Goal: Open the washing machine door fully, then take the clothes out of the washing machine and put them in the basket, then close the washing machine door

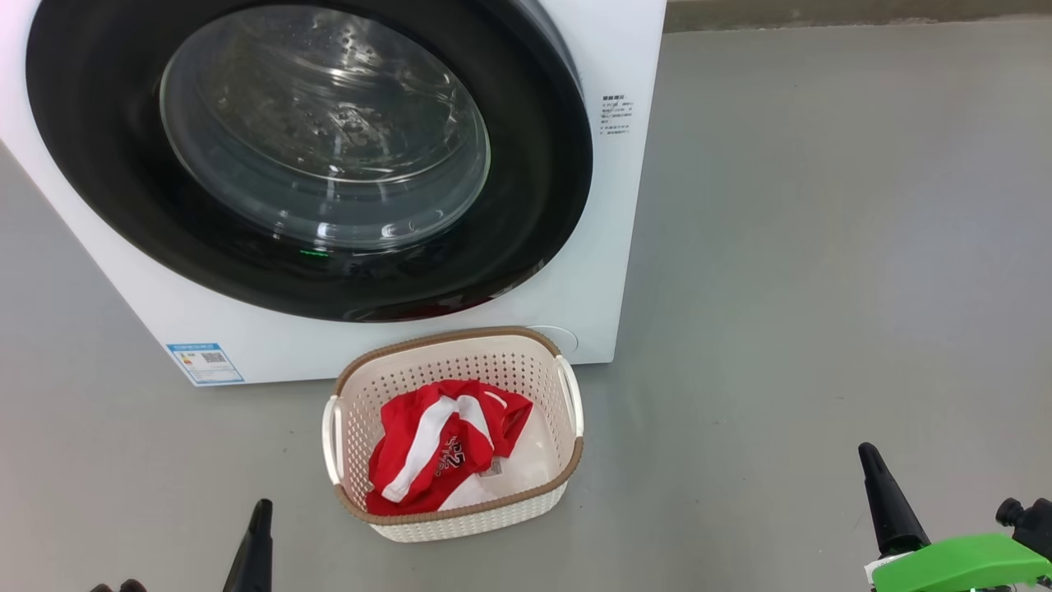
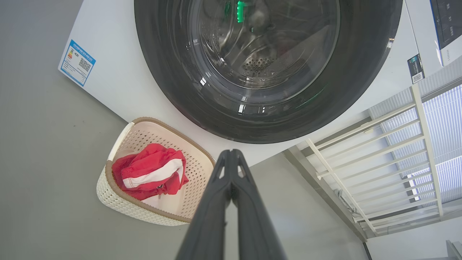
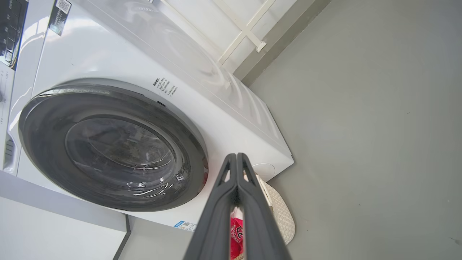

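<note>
Both arms are held low, with their ends seen at the bottom edge of the head view. The left gripper (image 1: 263,506) is raised at the lower left, pointed ahead toward the washing machine (image 1: 633,205). Its two dark fingers (image 2: 213,202) are pressed together along their length, with nothing clamped between them. The right gripper (image 1: 865,450) is set at the lower right and leaned slightly leftward, with a green part (image 1: 962,563) fixed behind it. It too is clenched on nothing, and its tips are seen meeting in the right wrist view.

The basket (image 1: 460,335) is placed on the grey floor (image 1: 822,247), ahead of and between the two grippers. It is nearer the left one and well apart from the right. Its far rim is set just before the machine's front, and its two side handles are turned to left and right. Its long axis runs from left to right.

The clothes (image 1: 436,448) are bundled inside it as crumpled bright red fabric. A broad white stripe is run diagonally across them, and white lettering is partly shown.

Ahead of and above the left gripper, the washing machine door (image 1: 312,148) is shut flat against the white front and faced toward the robot. A glossy black ring is seen around bulging clear glass, with the perforated steel drum seen through it. A blue energy sticker (image 1: 205,363) is stuck at the machine's lower corner.
</note>
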